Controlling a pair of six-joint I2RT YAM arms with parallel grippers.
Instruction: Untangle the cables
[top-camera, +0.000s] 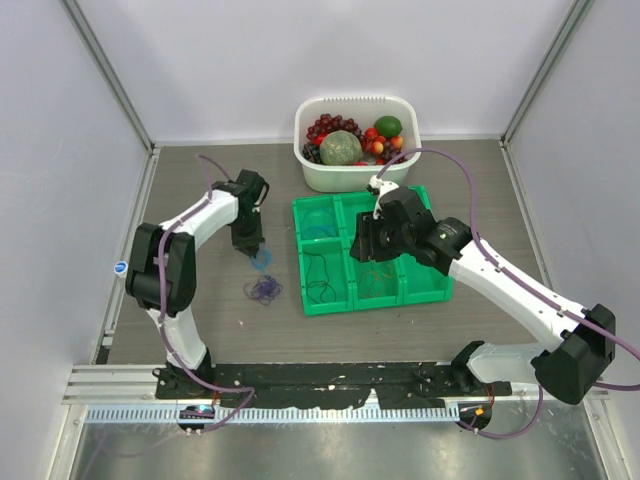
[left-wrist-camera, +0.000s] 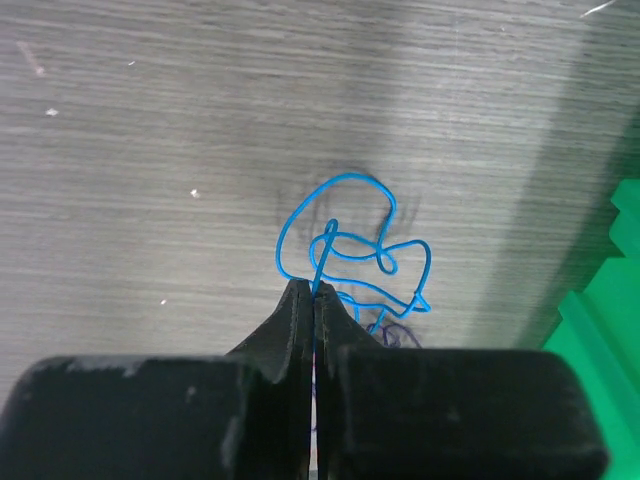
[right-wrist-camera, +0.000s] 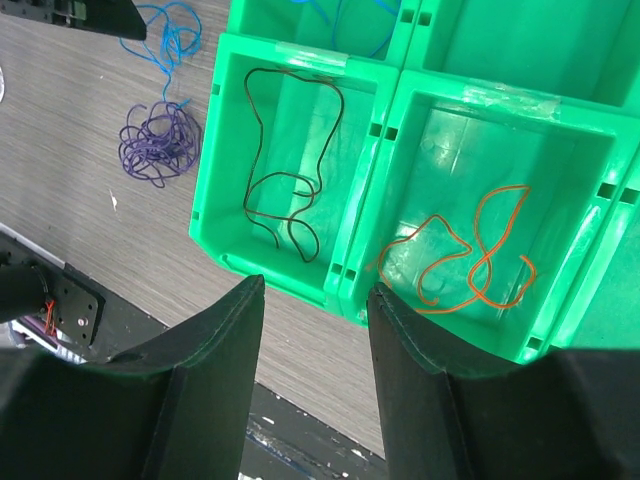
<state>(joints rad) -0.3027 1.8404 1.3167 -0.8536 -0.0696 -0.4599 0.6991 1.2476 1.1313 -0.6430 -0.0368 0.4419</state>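
My left gripper (left-wrist-camera: 313, 292) is shut on a thin blue cable (left-wrist-camera: 350, 245) lying looped on the table; it also shows in the top view (top-camera: 262, 259). A purple cable clump (top-camera: 263, 290) lies just in front of it, also in the right wrist view (right-wrist-camera: 158, 145). My right gripper (right-wrist-camera: 315, 290) is open and empty above the middle of the green tray (top-camera: 433, 291). A black cable (right-wrist-camera: 290, 185) lies in the tray's front left compartment, an orange cable (right-wrist-camera: 470, 255) in the front middle one. Another blue cable (top-camera: 320, 222) lies in the back left compartment.
A white tub (top-camera: 330, 175) of fruit and vegetables stands behind the tray. The walls of the enclosure run along the left, right and back. A black rail (top-camera: 330, 378) lies along the table's near edge.
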